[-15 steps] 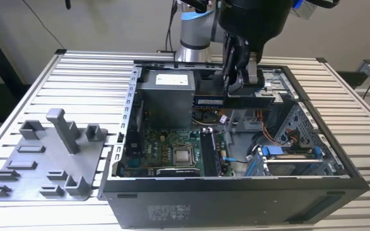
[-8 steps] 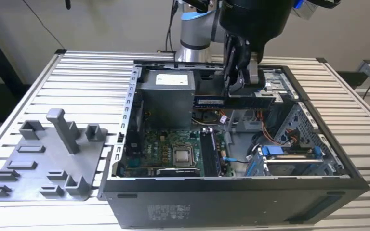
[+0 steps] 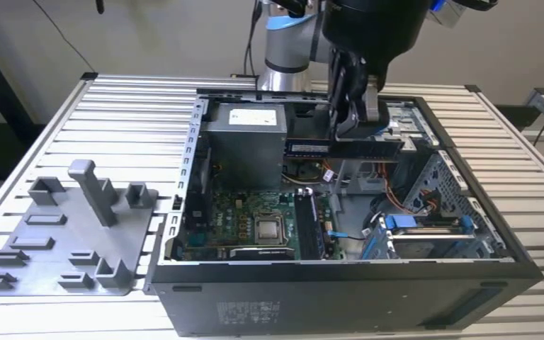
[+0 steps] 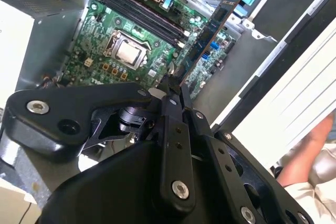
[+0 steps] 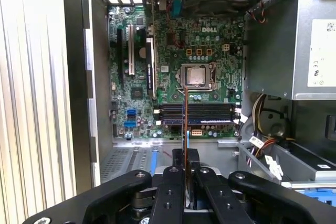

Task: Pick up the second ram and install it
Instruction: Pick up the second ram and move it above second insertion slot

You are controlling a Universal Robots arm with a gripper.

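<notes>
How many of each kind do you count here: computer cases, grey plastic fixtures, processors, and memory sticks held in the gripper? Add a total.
computer case: 1
grey plastic fixture: 1
processor: 1
memory stick held in the gripper: 1
Total: 4

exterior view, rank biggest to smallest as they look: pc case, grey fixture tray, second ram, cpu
1. pc case
2. grey fixture tray
3. second ram, held up in the hand, so nearness may flatter it
4. cpu
</notes>
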